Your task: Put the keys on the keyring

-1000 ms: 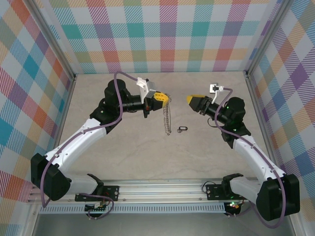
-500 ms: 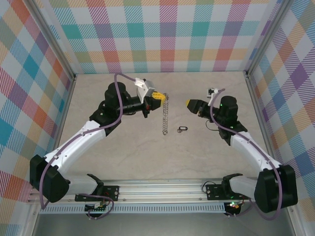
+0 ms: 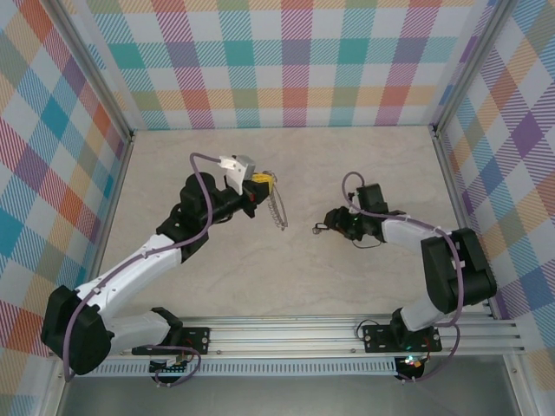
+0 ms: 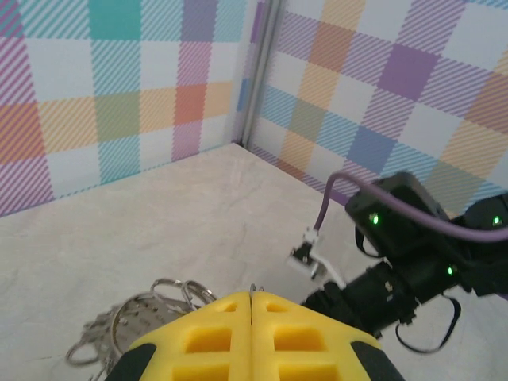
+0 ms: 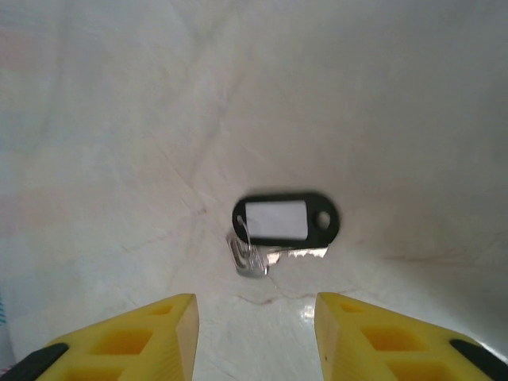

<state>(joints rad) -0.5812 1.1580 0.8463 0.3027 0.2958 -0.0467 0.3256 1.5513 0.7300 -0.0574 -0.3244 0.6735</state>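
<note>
Key (image 5: 284, 218) pickup pending: lies flat on desk (image 5: 381, 95), 8 o'clock of right claw (image 5: 255, 311), jaws parted, empty. Advance low, centre on black head, close gently. Left claw (image 3: 260, 178) clamped on keyring (image 3: 277, 208), hanging at its 5 o'clock.

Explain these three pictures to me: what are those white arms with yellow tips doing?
They are two robot arms, a left arm and a right arm, bolted at the near edge of the table. Each ends in a two-finger gripper. One picture looks down from above. The other two come from a camera on each wrist, looking past that arm's own yellow fingers. The left gripper is shut on the keyring, a thin metal hoop that hangs from it. The right gripper is open, low over the table. The small black-headed key lies on the surface just ahead of its fingers, not held.
</note>
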